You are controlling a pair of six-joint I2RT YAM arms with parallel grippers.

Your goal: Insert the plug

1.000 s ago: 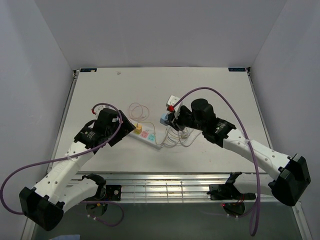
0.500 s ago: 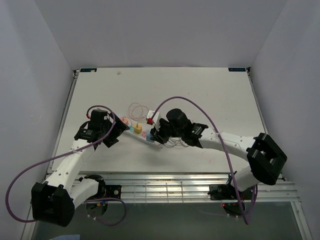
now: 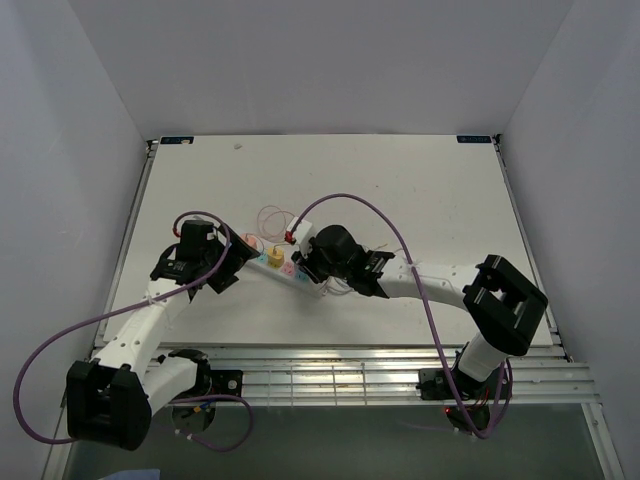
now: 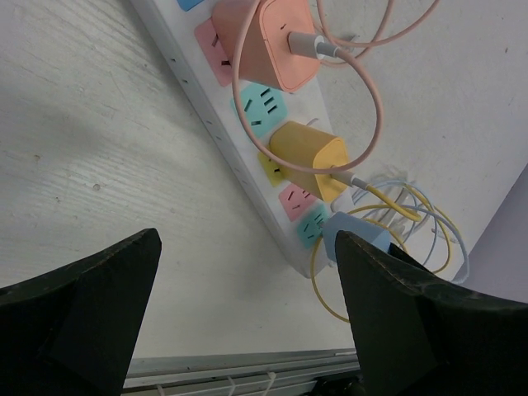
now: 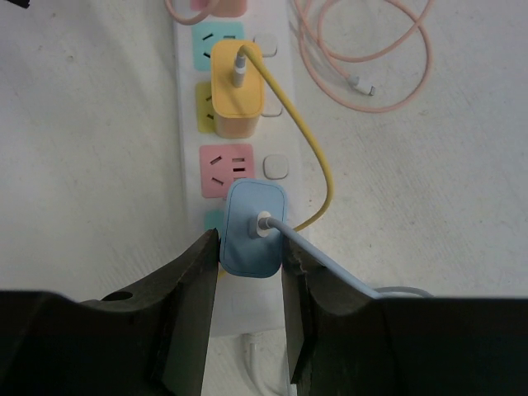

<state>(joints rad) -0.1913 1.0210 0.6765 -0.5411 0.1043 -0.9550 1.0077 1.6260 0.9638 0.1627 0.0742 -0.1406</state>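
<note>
1. Seen from above, two white-and-black robot arms were bent over a flat white surface point(image 3: 450, 190), and both pointed toward a long white plastic power strip point(image 3: 295, 275) that lay slantwise near its middle
2. The strip carried a row of coloured sockets. A square pink plug point(image 4: 280, 41) and a square yellow plug point(image 5: 237, 91) stood in two of them, with a bare teal opening between the two
3. A pink socket point(image 5: 227, 171) sat uncovered between the yellow plug and the strip's end
4. The light blue square plug point(image 5: 252, 235) stood at that end of the strip, over a teal socket point(image 5: 213, 219) and just beside the pink socket. Whether its prongs were fully seated could not be told
5. The right jaws were clamped on the light blue square plug, one black finger point(image 5: 186, 305) pressed against each of its two opposite sides
6. A pale blue cable point(image 5: 330, 268) left the plug's top face and ran off toward the lower right of the right wrist view
7. A thin yellow cable point(image 5: 318, 165) ran from the yellow plug and curved down past the blue one. A loose coil of pink cable point(image 5: 388, 74) lay on the surface beside the strip
8. The left jaws stood wide apart and held nothing. Their black fingers point(image 4: 82, 322) hung above the surface, with the strip in sight between them but untouched
</note>
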